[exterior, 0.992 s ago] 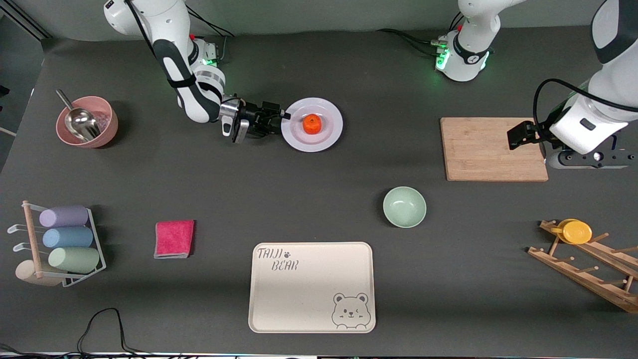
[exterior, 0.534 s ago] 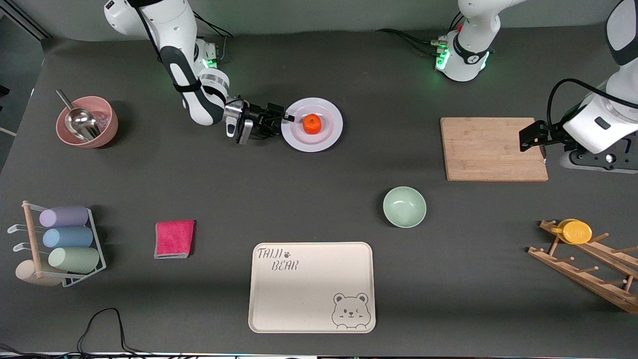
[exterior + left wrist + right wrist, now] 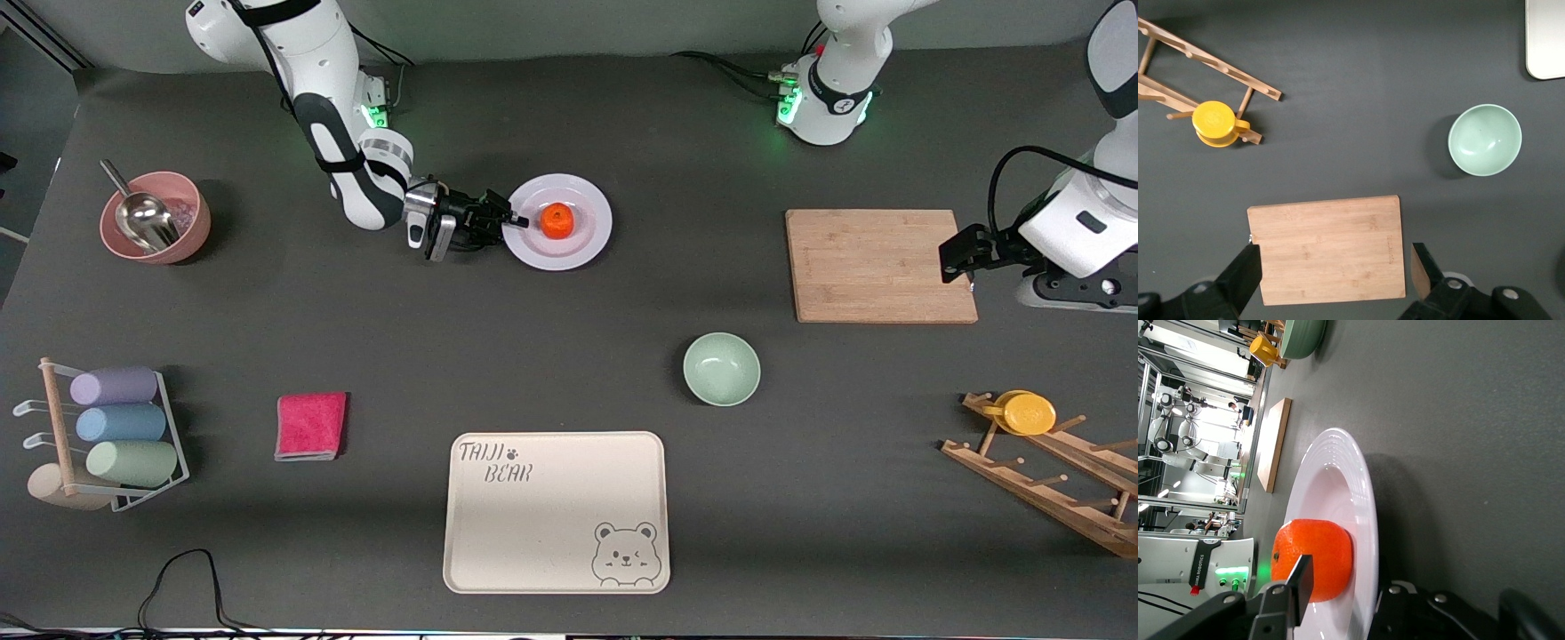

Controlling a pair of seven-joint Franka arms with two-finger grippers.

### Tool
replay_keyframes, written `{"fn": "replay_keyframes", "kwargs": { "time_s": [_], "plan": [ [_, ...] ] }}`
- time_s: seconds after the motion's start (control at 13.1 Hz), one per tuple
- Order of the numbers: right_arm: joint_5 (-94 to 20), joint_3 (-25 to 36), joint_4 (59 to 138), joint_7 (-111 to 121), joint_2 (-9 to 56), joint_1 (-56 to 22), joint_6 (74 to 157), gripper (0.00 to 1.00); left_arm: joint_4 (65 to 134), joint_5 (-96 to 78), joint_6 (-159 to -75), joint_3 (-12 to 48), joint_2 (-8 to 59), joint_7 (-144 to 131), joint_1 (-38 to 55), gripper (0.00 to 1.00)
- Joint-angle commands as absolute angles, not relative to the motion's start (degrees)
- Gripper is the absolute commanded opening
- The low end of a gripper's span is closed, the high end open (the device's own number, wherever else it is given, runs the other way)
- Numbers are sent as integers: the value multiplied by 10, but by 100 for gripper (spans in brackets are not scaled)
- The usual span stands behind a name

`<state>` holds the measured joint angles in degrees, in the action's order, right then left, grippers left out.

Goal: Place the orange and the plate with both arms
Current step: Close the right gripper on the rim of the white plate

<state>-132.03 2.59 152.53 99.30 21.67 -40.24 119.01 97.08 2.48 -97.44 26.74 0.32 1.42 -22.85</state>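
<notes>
Fingers of right claw (image 3: 514, 220) straddle plate (image 3: 582, 244) rim, narrowly parted; left claw (image 3: 1331, 270) gapes empty.

A dark grey mat covers the whole desk (image 3: 569, 373), with a pale greenish wall (image 3: 578, 22) running along its back edge. Bright light floods the shelving (image 3: 1185, 420) past the desk's end.

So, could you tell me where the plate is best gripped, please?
Grip the plate by its wide, thin rim, low from the side toward the right arm's end, one finger above and one beneath. It lies flat with the orange on its middle. The right claw is already at that edge.
</notes>
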Motion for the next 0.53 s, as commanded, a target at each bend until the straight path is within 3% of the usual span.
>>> {"fn": "replay_keyframes", "kwargs": {
  "time_s": [0.0, 0.08, 0.46],
  "plan": [
    [-1347, 27, 1513, 1016, 239, -411, 1183, 15, 981, 34, -987, 255, -3, 30, -230, 100],
    [-1353, 27, 1513, 1016, 242, -411, 1175, 2, 984, 35, -990, 255, -4, 27, -230, 100],
    [-1356, 27, 1508, 995, 264, -395, 1146, 0, 1031, 30, -1005, 255, -38, 20, -230, 100]
  ]
}}
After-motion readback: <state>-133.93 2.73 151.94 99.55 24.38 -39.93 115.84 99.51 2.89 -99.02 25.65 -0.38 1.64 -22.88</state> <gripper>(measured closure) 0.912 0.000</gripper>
